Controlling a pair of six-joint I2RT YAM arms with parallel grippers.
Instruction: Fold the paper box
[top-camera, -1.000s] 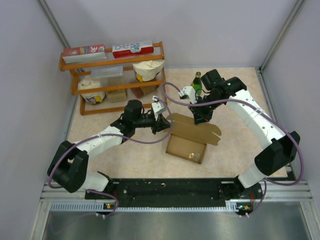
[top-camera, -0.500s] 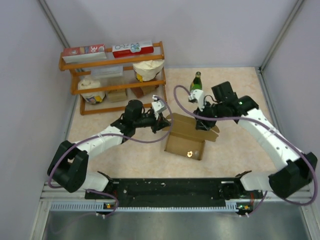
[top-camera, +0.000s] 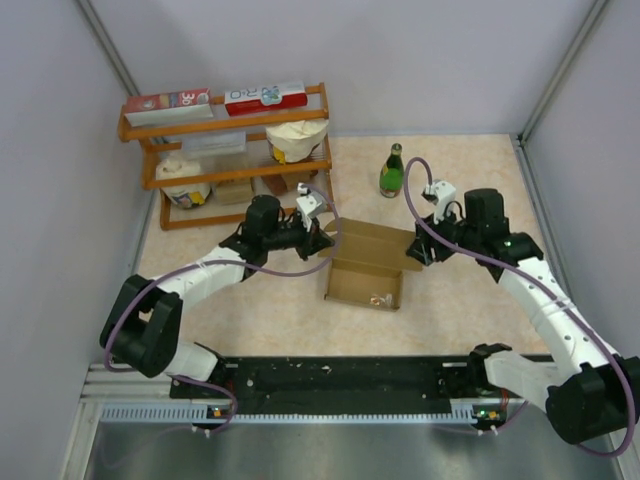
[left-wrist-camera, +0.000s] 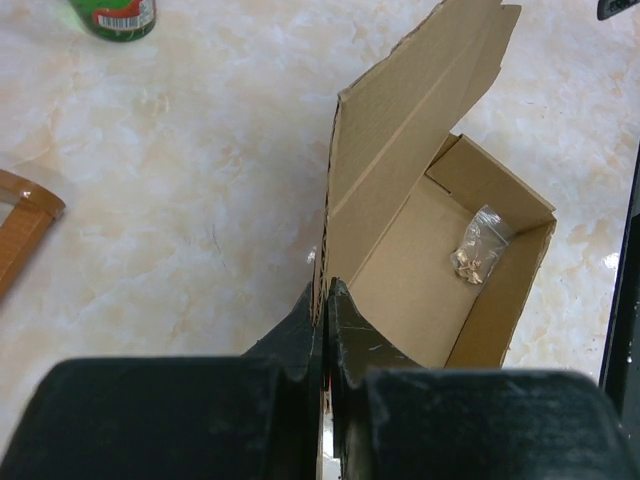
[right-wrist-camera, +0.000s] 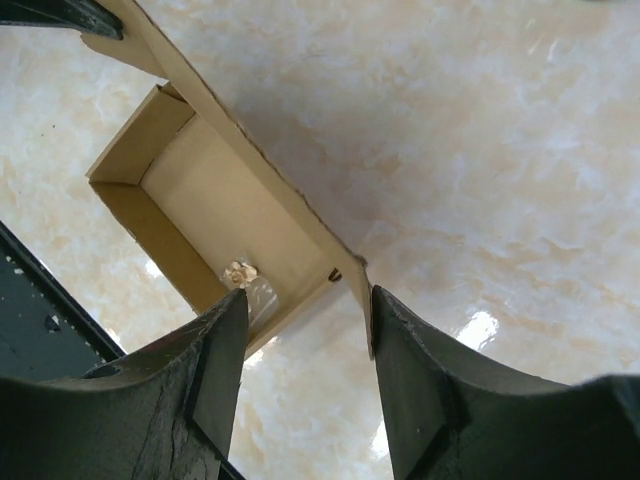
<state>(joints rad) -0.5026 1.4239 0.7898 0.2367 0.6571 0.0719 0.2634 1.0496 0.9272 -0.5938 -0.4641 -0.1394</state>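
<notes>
Top external view: the paper box (top-camera: 366, 272) sits mid-table, mouth up, long axis left to right, lid flap (top-camera: 375, 243) standing along its far edge, with bare tabletop (top-camera: 450, 312) on its near and right sides. The left gripper (top-camera: 322, 243) is clamped tight on its left end; the right gripper (top-camera: 414, 256) holds its fingers apart astride the flap's right end. Beyond stand a barcode-labelled green bottle (top-camera: 392, 172) and a wooden shelf (top-camera: 225, 125) whose red-and-white carton (top-camera: 165, 104) reads "30".

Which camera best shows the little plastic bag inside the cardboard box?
Left wrist: the plastic bag lies unobstructed in the paper box. Right wrist shows it smaller, in the box's corner; top external shows just a speck.
</notes>
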